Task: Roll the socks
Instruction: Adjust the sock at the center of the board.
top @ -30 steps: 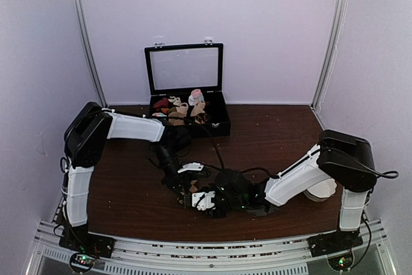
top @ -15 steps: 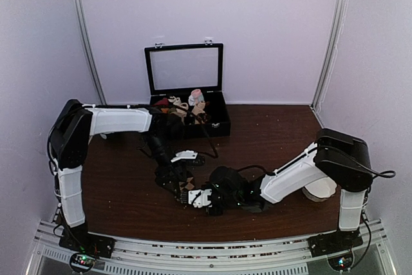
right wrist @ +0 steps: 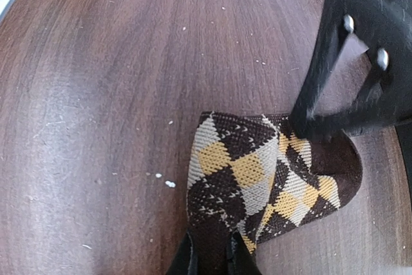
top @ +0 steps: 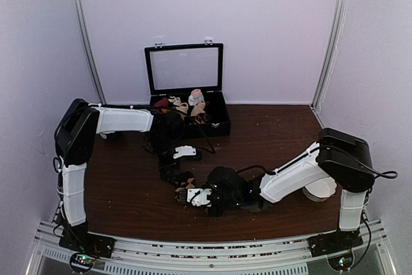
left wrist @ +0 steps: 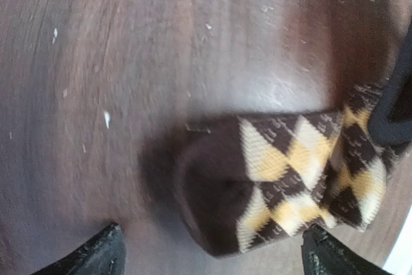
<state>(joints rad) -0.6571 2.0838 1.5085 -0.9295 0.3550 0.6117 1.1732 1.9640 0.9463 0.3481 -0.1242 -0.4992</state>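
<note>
Brown argyle socks (right wrist: 257, 178) are lying flat as a folded bundle on the dark wood table (top: 270, 133), front-centre, well short of the back wall. In the top view they are sitting right between the two gripper heads and are mostly hidden by them. The plain brown end is showing a rounded fold in the left wrist view, and the diamond-pattern part is running off toward the right arm. Right gripper (right wrist: 209, 257) is pinching the near edge of the fabric: its fingers are nearly together, with dark sock cloth coming up between them, so it is holding the socks. Left gripper (left wrist: 212, 256) is standing wide open with nothing in it, its two tips showing at the bottom corners of its own view and the socks lying ahead of that gap. From the right wrist view one left finger is coming down at the far edge of the bundle; whether it is touching cannot be told. Both arms are reaching in low toward the table centre. A black case (top: 219, 123) is standing at the back edge with its lid up, holding small sock rolls (top: 183, 107) in mixed pale and reddish colours, well apart from the socks.
</note>
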